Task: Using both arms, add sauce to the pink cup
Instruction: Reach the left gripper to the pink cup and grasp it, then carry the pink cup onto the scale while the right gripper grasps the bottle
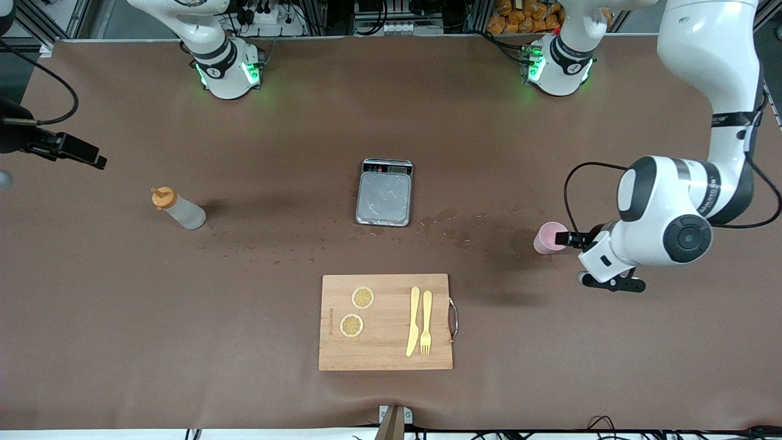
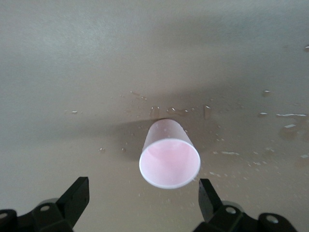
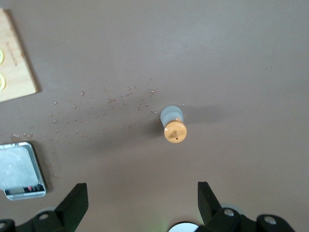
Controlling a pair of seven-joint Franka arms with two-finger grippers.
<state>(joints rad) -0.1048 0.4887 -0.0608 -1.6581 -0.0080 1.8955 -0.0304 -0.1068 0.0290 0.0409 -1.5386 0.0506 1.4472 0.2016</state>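
Beside left gripper [image 2: 142, 198]: pink cup [image 2: 169, 159] empty | sauce [image 1: 178, 208] upright, capped

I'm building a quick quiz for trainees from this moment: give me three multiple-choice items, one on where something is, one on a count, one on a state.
1. Where does the sauce stand?
A. On the cutting board
B. On the bare table toward the right arm's end
C. On the scale

2. How many lemon slices lie on the cutting board?
A. One
B. Two
C. Four

3. What is the state of the left gripper at the pink cup?
A. Fingers open, still short of the cup, not touching
B. Shut on the cup
C. Holding the fork

Answers:
1 B: the front view shows the bottle alone on the table, apart from the scale.
2 B: two slices lie beside the yellow knife and fork.
3 A: the left wrist view shows the cup still ahead of the open fingers.
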